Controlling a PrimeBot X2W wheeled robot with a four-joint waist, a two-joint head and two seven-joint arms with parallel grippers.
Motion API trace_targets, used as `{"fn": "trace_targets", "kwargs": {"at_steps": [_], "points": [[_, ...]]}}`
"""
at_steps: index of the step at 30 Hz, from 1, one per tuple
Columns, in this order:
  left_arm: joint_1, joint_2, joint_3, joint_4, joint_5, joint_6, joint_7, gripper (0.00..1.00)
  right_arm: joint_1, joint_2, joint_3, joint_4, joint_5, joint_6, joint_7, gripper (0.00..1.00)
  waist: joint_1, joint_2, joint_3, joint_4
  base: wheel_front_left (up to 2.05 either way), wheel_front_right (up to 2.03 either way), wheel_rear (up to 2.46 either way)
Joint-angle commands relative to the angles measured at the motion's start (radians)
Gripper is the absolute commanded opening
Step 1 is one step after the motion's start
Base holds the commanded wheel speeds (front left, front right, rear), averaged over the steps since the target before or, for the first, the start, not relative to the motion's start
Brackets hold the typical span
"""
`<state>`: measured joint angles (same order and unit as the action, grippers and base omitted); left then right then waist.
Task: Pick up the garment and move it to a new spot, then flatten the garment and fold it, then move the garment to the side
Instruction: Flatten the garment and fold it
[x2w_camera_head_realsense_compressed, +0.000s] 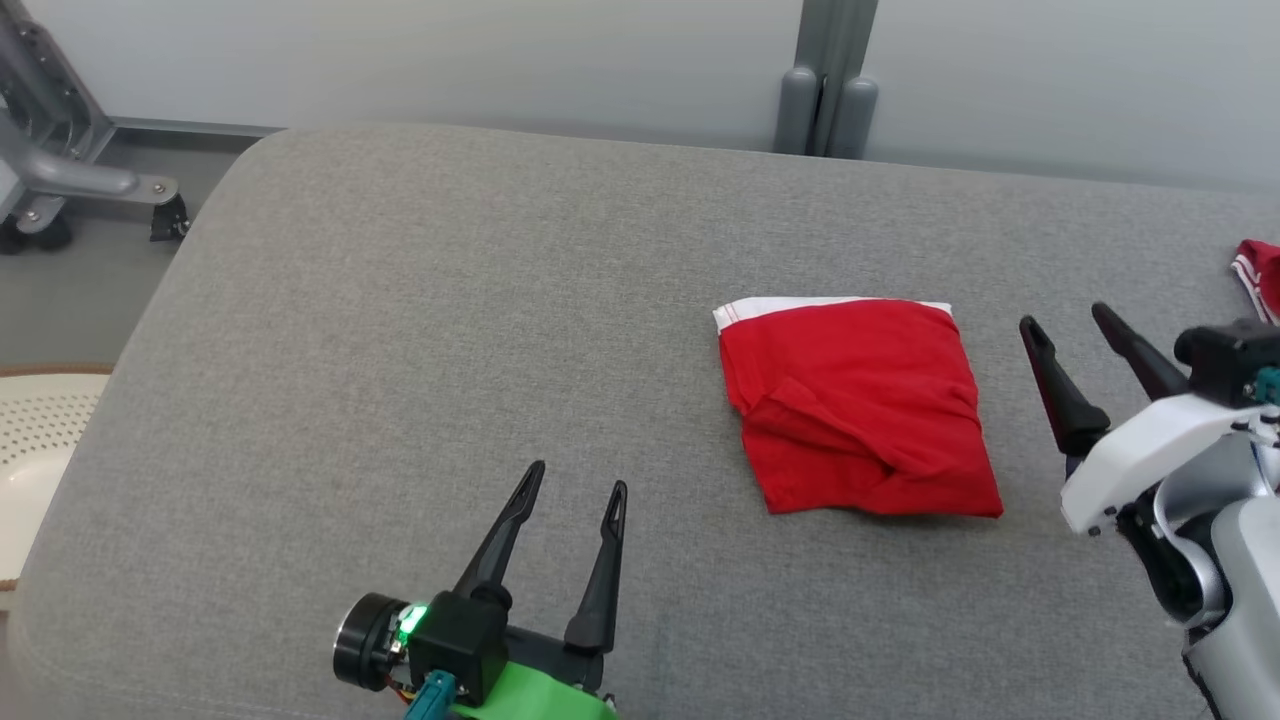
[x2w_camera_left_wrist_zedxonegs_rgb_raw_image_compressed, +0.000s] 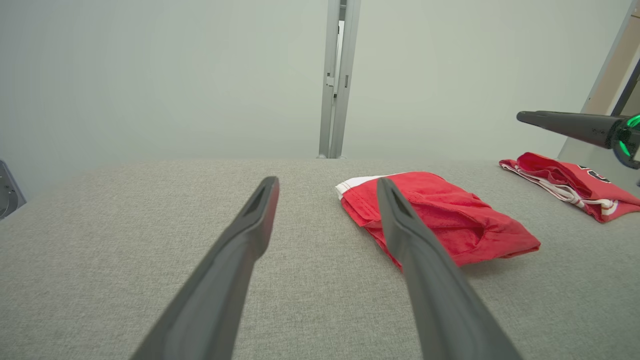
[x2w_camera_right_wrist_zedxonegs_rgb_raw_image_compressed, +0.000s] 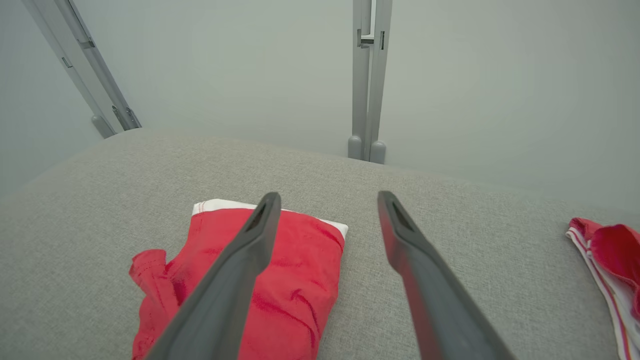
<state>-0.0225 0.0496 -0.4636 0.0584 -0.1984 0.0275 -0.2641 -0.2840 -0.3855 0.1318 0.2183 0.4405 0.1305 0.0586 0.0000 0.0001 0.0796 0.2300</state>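
Lying folded on the grey cushion (x2w_camera_head_realsense_compressed: 400, 350), red garment (x2w_camera_head_realsense_compressed: 858, 405) sits toward 3 o'clock in head view. Right gripper (x2w_camera_head_realsense_compressed: 1065, 318) at its 3 o'clock, left gripper (x2w_camera_head_realsense_compressed: 579, 476) at its 8 o'clock, both wide open, empty. Judged light, limp cloth: pinch all layers at 3 o'clock edge.

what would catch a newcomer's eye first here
The folded red garment, white band at its far edge, lies right of centre on the grey padded surface. Next come two open dark claws: the left claw low in the head view, the right claw just right of the garment, apart from it. A second red garment with white stripes sits at the far right edge.
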Motion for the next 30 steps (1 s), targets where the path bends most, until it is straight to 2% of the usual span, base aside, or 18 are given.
{"fn": "trace_targets", "kwargs": {"at_steps": [1,2,3,7,11,16,22,27,30], "points": [[0.024,0.002,0.008,-0.003,0.006,0.001,0.000,1.00,0.030,0.010,-0.004,0.011,0.019,0.000,-0.015,0.84,0.0000,-0.0001,-0.018,-0.034,0.00,0.00,0.00],[0.027,0.002,0.013,-0.002,0.007,-0.002,0.000,1.00,0.045,0.009,0.002,0.017,0.029,0.000,-0.022,0.29,0.0000,-0.0001,-0.021,-0.037,0.00,0.00,0.00],[0.029,0.002,0.016,-0.002,0.007,-0.003,0.000,1.00,0.054,0.011,0.007,0.021,0.042,0.000,-0.026,0.00,0.0000,-0.0001,-0.023,-0.039,0.00,0.00,0.00],[0.040,0.002,0.031,-0.003,0.014,-0.008,0.000,1.00,0.074,0.019,0.088,0.016,0.157,0.000,0.001,0.00,0.0000,-0.0001,-0.028,-0.047,0.00,0.00,0.00],[0.040,0.002,0.033,-0.001,0.017,-0.013,0.000,1.00,0.023,0.025,0.173,0.037,0.269,0.000,0.038,0.00,0.0000,-0.0001,-0.028,-0.038,0.00,0.00,0.00],[0.006,0.002,0.007,0.004,0.010,-0.025,0.000,1.00,-0.089,0.035,0.281,0.161,0.403,0.000,0.133,0.00,0.0000,-0.0001,-0.006,0.016,0.00,0.00,0.00],[-0.007,0.002,-0.001,0.011,-0.008,-0.015,0.000,1.00,-0.165,0.004,0.413,0.274,0.471,0.000,0.211,0.00,0.0000,-0.0001,0.015,0.065,0.00,0.00,0.00],[-0.001,0.002,0.008,0.013,-0.016,-0.003,0.000,1.00,-0.135,-0.013,0.528,0.226,0.548,0.000,0.234,0.00,0.0000,-0.0001,0.010,0.061,0.00,0.00,0.00],[0.012,0.002,0.018,0.014,-0.008,0.001,0.000,1.00,-0.111,-0.036,0.584,0.176,0.552,0.000,0.186,0.00,0.0000,-0.0001,-0.006,0.040,0.00,0.00,0.00]]}}
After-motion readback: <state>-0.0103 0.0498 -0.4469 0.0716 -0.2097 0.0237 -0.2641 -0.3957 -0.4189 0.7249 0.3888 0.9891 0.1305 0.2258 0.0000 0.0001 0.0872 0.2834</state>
